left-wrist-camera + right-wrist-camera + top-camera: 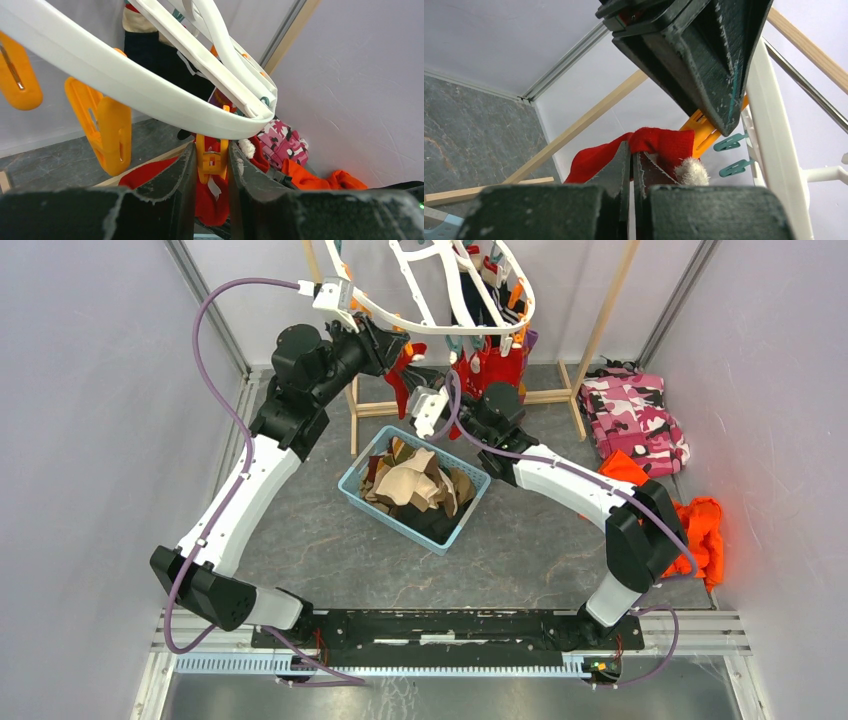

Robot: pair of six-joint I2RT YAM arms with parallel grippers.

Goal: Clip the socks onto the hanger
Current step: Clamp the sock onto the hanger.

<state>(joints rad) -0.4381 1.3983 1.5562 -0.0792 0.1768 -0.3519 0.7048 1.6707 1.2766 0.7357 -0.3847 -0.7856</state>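
Top: hanger (420,328) at back; left gripper (398,346) at its near rim, right gripper (427,374) just below with red sock (403,385). Spare socks (415,480) in basket (390,518).
Left wrist: jaws squeeze orange clip (212,161) under the rim, red sock right below.
Right wrist: jaws clenched on red sock's edge, just beside clip.

Quantities: one white hanger (420,325), 12 o'clock; one blue basket (365,456), centre; one pink camouflage garment (635,415), 2 o'clock; one orange cloth (700,530), 3 o'clock.
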